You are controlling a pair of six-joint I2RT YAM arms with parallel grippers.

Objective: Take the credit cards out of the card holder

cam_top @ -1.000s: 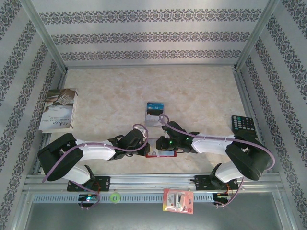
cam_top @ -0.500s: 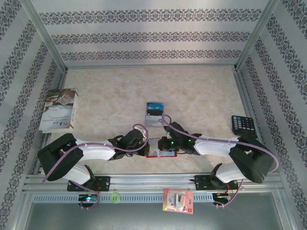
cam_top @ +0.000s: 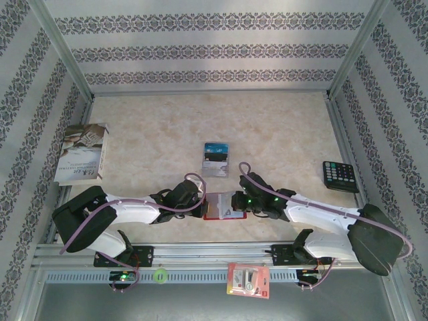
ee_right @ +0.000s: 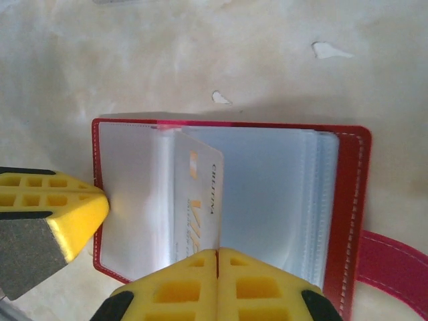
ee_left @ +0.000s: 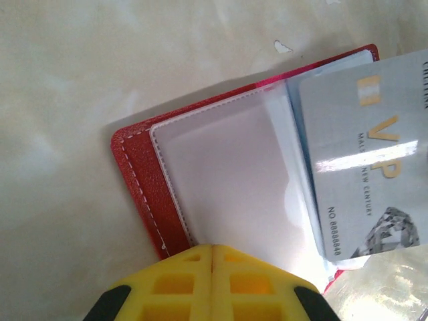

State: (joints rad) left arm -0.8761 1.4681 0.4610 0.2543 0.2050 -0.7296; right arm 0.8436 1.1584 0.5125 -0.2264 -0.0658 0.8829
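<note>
- Biggest first: pale marbled table (cam_top: 281,127), with all the action down at 6 o'clock by the near rail.
- Then the left arm (cam_top: 127,208), laid low and reaching toward 3 o'clock. Ends in the left gripper (cam_top: 202,204), jaws squeezed together right at the 9 o'clock edge of the holder. Probably there to pin it in place. Pinching or just pressing, can't tell.
- Mirror pose for the right arm (cam_top: 321,215), stretched low toward 9 o'clock, with the right gripper (cam_top: 235,202) clamped tight on the edge of a card.
- Next, the red card holder (cam_top: 224,206), lying open and flat between both grippers, clear sleeves facing up.
- Smaller: grey VIP card (ee_right: 200,200), seemingly partway out of its sleeve and tipped up, nipped in the right jaws. Looks like mid-pull, so a straight slide toward 3 o'clock seems the way to go.
- Smallest: two loose cards (cam_top: 216,152) at 12 o'clock from the holder, well apart from it, apparently already out.
</note>
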